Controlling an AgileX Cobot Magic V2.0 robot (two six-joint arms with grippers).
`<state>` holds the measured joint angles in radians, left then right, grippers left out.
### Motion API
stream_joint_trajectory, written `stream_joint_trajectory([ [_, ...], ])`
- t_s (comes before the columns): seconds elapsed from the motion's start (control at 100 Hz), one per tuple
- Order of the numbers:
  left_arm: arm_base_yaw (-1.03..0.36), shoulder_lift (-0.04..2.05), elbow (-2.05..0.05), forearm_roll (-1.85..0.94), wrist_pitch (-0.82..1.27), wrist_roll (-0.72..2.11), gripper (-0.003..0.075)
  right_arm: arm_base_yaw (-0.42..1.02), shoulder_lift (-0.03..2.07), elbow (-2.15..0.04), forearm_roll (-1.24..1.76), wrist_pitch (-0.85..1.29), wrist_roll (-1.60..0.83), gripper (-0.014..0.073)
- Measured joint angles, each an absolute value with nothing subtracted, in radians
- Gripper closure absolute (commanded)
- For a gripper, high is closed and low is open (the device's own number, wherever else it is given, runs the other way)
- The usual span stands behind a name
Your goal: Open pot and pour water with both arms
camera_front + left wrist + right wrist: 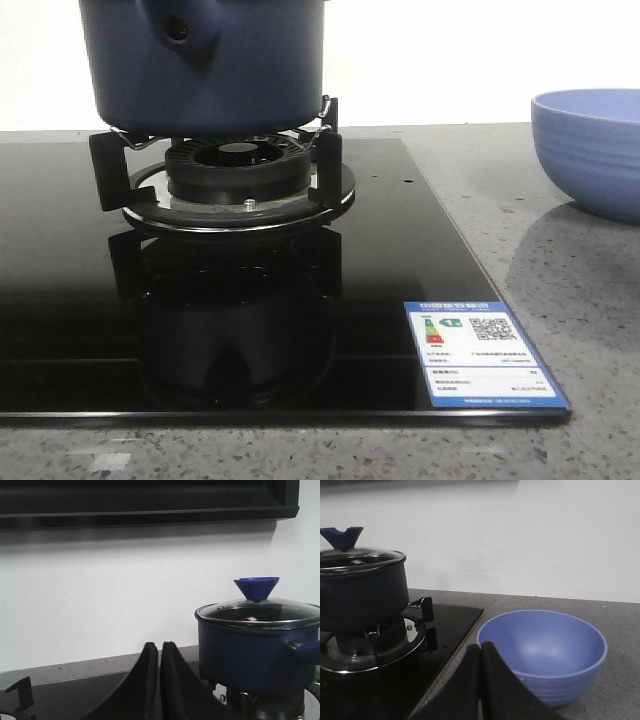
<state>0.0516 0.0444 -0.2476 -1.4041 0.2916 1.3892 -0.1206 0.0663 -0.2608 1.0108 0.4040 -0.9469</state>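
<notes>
The dark navy pot (205,65) stands on the burner grate (225,160) of the black stove; its hollow handle stub (180,30) faces the front camera. In the left wrist view the pot (255,650) carries a glass lid (259,611) with a blue cone knob (256,587). My left gripper (159,647) is shut and empty, well short of the pot. The right wrist view shows the pot (362,595) and lid knob (341,536) off to one side. My right gripper (480,650) is shut and empty, close in front of the light-blue bowl (545,652).
The light-blue ribbed bowl (590,150) sits on the grey speckled counter (560,260) to the right of the glass stove top (250,320). An energy label (480,352) is stuck at the stove's front right corner. A white wall rises behind.
</notes>
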Motion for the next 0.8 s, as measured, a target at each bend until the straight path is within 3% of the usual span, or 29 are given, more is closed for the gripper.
stream_joint_trajectory([
  [0.59, 0.052, 0.044, -0.248, -1.399, 0.234, 1.373, 0.0741, -0.121, 0.066, -0.261, 1.011, 0.404, -0.947, 0.0655],
  [0.68, 0.052, 0.044, -0.248, -1.262, 0.195, 1.201, 0.0741, -0.121, 0.066, -0.261, 1.011, 0.404, -0.947, 0.0655],
  [0.8, 0.052, 0.044, -0.248, -0.863, 0.153, 0.773, 0.0741, -0.121, 0.066, -0.261, 1.011, 0.404, -0.947, 0.0655],
])
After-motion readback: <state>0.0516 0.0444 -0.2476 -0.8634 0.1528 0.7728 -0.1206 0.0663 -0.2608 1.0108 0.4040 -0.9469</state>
